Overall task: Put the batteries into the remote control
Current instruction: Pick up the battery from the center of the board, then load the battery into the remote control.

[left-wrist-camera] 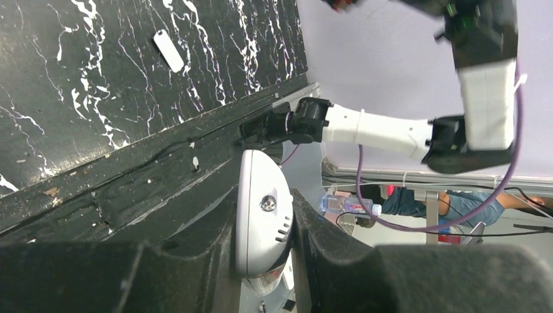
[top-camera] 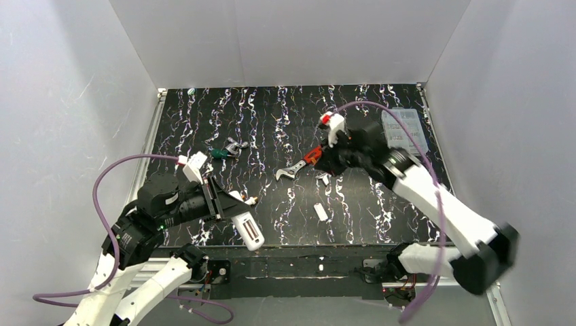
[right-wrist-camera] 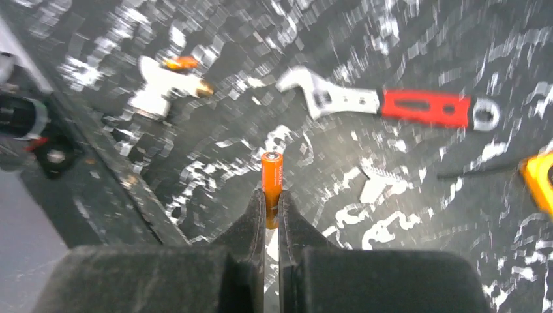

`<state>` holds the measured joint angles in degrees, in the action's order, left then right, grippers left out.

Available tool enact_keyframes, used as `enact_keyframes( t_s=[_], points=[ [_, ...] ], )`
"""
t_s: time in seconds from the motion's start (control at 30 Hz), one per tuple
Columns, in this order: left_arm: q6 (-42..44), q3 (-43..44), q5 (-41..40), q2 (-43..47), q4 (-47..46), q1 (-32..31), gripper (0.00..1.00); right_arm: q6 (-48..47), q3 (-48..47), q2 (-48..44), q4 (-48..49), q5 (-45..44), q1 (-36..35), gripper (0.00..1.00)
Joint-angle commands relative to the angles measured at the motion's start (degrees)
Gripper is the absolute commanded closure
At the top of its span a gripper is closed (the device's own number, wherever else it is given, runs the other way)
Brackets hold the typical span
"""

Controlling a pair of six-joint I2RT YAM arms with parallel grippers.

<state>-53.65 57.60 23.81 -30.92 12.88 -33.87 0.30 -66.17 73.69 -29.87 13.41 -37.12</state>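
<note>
Right fingers — on orange battery

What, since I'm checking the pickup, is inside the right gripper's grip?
One orange battery, clamped in the right gripper, one end sticking out past the fingertips. Its other end is hidden between the fingers.

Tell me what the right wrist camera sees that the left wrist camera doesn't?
Only the right wrist view shows the right gripper pinching an orange battery, and the red-handled wrench lying flat. Only the left wrist view shows the left gripper clamped on the white remote control, a small white cover piece, and the right arm. Both show the black marbled table. A blurry white thing far off in the right wrist view might be the remote, but I cannot tell.
</note>
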Motion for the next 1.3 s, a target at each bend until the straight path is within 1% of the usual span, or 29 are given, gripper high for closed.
enact_keyframes(
  t_s=[0.0,0.1,0.13,0.23,0.4,0.47,0.6,0.8,0.9,1.03,1.2,1.27],
  points=[
    [2.28,3.63,-0.30,-1.36,-0.12,0.01,1.00,5.77,9.29,-18.49,15.27,-0.87,-7.08,0.99],
    [2.17,3.52,-0.62,-1.59,-0.95,0.03,1.00,1.90,18.96,-29.08,29.67,-0.85,-12.98,0.99],
    [1.96,3.30,-0.72,-1.58,-1.46,0.03,1.00,0.28,21.03,-31.61,32.66,-0.61,-14.60,0.99],
    [1.33,3.21,-0.58,-1.92,-2.38,0.03,1.00,-6.02,22.30,-35.82,33.64,7.61,-16.73,0.99],
    [1.21,4.15,0.45,-2.47,-3.24,0.02,1.00,-8.19,20.77,-38.21,35.07,18.26,-18.33,0.99],
    [1.35,4.14,0.68,-2.33,-3.85,0.07,1.00,-8.43,19.99,-38.22,35.75,19.62,-19.02,0.99],
    [1.62,3.18,1.45,-1.38,-6.56,0.03,1.00,-8.81,18.29,-37.52,36.00,20.97,-19.81,0.99],
    [1.45,0.29,5.33,0.95,-19.16,0.03,1.00,-9.47,17.44,-36.85,36.44,22.00,-20.35,0.99],
    [1.81,0.16,7.98,1.22,-23.01,0.03,1.00,-8.93,17.97,-36.94,37.99,22.48,-20.44,0.99],
    [2.47,0.15,9.97,1.63,-26.09,-0.01,1.00,-6.96,18.70,-37.22,40.40,22.06,-20.44,0.99],
    [3.91,0.96,12.30,1.83,-29.21,0.03,1.00,-2.88,19.22,-37.08,42.12,18.12,-20.44,0.99],
    [5.53,2.29,13.50,1.70,-28.73,0.03,1.00,-2.42,19.24,-37.00,41.46,16.54,-20.44,0.99]
  ],
)
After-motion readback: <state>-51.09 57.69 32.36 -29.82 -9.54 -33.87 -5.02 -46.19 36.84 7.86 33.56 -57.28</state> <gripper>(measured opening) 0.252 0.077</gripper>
